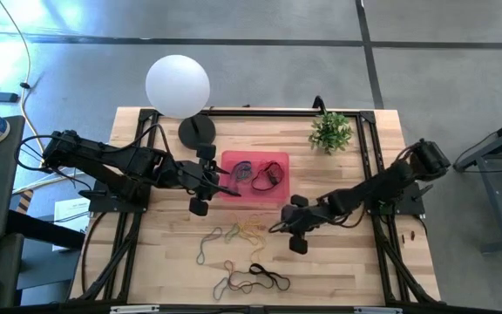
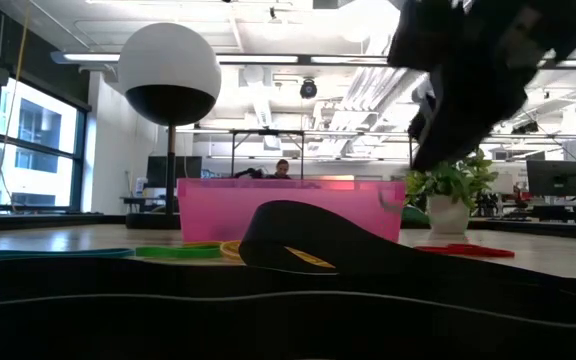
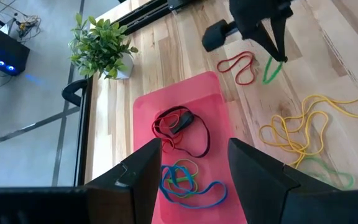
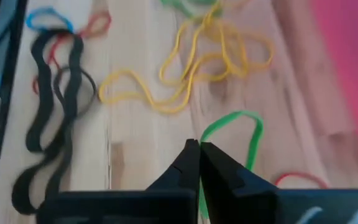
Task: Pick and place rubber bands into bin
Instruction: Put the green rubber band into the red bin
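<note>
The pink bin (image 1: 273,197) lies mid-table with red, black, blue and green rubber bands (image 3: 182,134) inside. My left gripper (image 3: 194,149) hovers open over the bin's left end (image 1: 227,180), with nothing between its fingers. My right gripper (image 4: 199,149) is near the bin's front right corner (image 1: 279,227), shut on a green rubber band (image 4: 244,124). That band also shows dangling from it in the left wrist view (image 3: 272,70). Loose yellow bands (image 4: 191,68), black bands (image 4: 55,118) and a red band (image 3: 241,65) lie flat on the wood. My right gripper pinches the green band at one spot of its loop (image 4: 205,134) between its two shut fingertips. The fingers slant downward, coming from the table's right side. The rest of the loop hangs slack below and beside the fingertips; whether its low end still meets the wood I cannot tell.
A white globe lamp (image 1: 178,85) stands at the far left and a small potted plant (image 1: 330,131) at the far right. Tangled bands cover the near middle of the table (image 1: 247,277). A black band (image 2: 308,240) lies close before the low camera.
</note>
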`<move>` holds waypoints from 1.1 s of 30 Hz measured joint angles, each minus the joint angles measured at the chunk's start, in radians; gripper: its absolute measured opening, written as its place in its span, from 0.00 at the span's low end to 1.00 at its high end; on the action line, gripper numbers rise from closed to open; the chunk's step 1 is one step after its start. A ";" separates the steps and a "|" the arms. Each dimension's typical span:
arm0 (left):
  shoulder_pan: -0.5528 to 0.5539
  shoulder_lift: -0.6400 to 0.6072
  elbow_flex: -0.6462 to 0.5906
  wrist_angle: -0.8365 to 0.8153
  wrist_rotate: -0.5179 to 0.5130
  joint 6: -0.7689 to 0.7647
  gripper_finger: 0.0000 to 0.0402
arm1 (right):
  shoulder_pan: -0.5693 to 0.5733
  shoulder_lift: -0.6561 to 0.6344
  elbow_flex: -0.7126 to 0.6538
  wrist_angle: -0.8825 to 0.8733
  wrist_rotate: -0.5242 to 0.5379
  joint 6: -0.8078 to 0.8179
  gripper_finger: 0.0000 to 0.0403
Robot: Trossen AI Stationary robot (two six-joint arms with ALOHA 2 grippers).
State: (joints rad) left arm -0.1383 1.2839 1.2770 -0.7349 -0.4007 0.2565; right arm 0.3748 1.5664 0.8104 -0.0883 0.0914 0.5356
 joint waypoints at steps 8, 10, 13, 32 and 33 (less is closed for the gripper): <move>0.000 0.000 0.000 0.000 -0.001 0.000 0.43 | -0.017 -0.133 0.000 0.004 0.111 -0.044 0.00; 0.000 0.000 0.000 0.000 -0.008 0.000 0.43 | -0.032 -0.162 0.000 0.009 0.136 -0.062 0.00; 0.000 0.000 0.000 0.001 -0.012 0.000 0.43 | -0.062 -0.193 0.001 0.027 0.147 -0.100 0.00; 0.000 0.000 0.000 0.032 -0.012 -0.001 0.43 | -0.367 -0.198 0.002 0.188 0.127 -0.281 0.00; 0.000 0.000 0.000 0.031 -0.012 0.000 0.43 | -0.379 -0.192 0.002 0.203 0.122 -0.283 0.00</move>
State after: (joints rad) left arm -0.1383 1.2839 1.2770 -0.7036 -0.4126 0.2562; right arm -0.0038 1.3743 0.8125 0.1149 0.2134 0.2526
